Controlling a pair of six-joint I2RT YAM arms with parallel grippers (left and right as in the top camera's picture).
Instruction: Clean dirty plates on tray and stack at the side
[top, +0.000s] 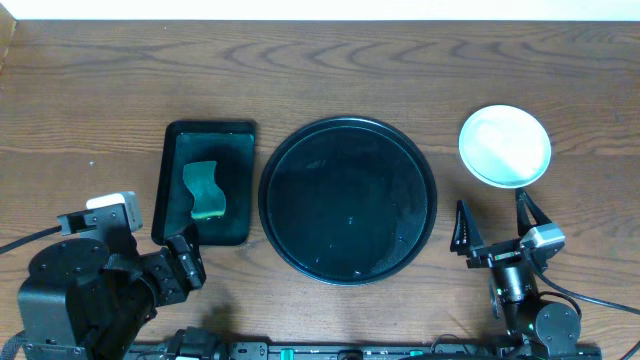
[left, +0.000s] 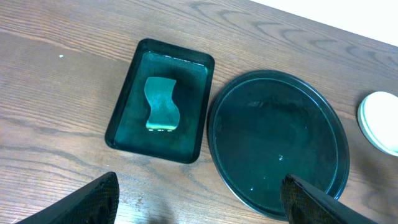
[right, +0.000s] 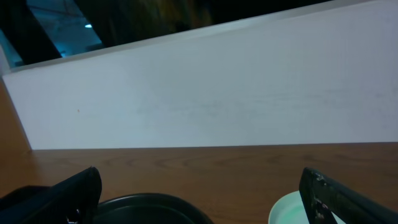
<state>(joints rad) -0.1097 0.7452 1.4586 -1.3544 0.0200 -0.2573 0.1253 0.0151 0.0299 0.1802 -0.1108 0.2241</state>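
1. We find the tray (top: 348, 200) bare at the table's (top: 100, 100) centre, with nothing on it to wipe.
2. The plates (top: 504, 146) sit stacked beside it on the right (white one uppermost), off the tray as the task asks.
3. The sponge (top: 204, 188) lies in the small tray (top: 232, 160).
4. The left gripper (top: 180, 268) and right gripper (top: 491, 212) hang near the front edge, fingers spread and empty; we judge the job finished.
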